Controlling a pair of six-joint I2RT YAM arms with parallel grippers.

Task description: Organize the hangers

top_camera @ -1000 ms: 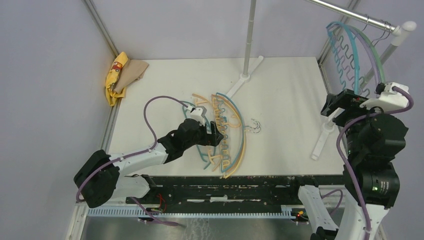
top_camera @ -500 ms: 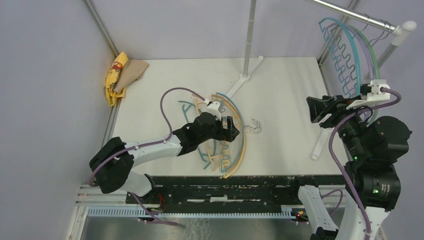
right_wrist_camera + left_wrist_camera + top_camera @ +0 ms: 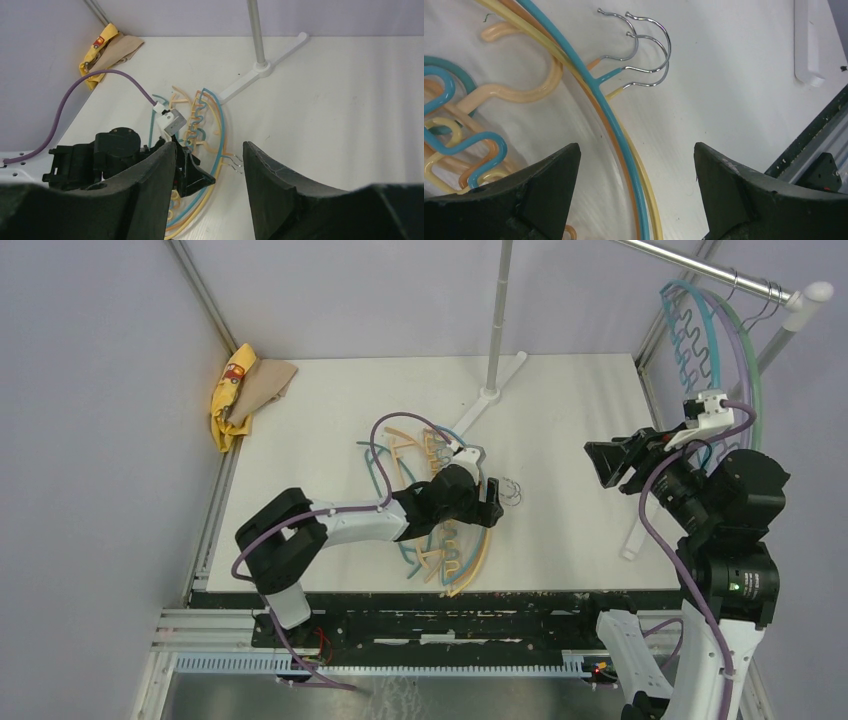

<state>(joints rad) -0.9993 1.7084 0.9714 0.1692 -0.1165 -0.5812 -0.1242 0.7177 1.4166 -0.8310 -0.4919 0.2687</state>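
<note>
Thin curved plastic hangers in teal, tan-orange and pale yellow lie piled on the white surface by the middle of its near edge. The left claw gapes wide just above them; the right claw, about half open, hangs near the right edge.

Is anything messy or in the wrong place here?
Yes. A tangled pile of hangers lies on the table, while other hangers hang neatly from the rail. A cloth sits crumpled at the table's far left corner.
</note>
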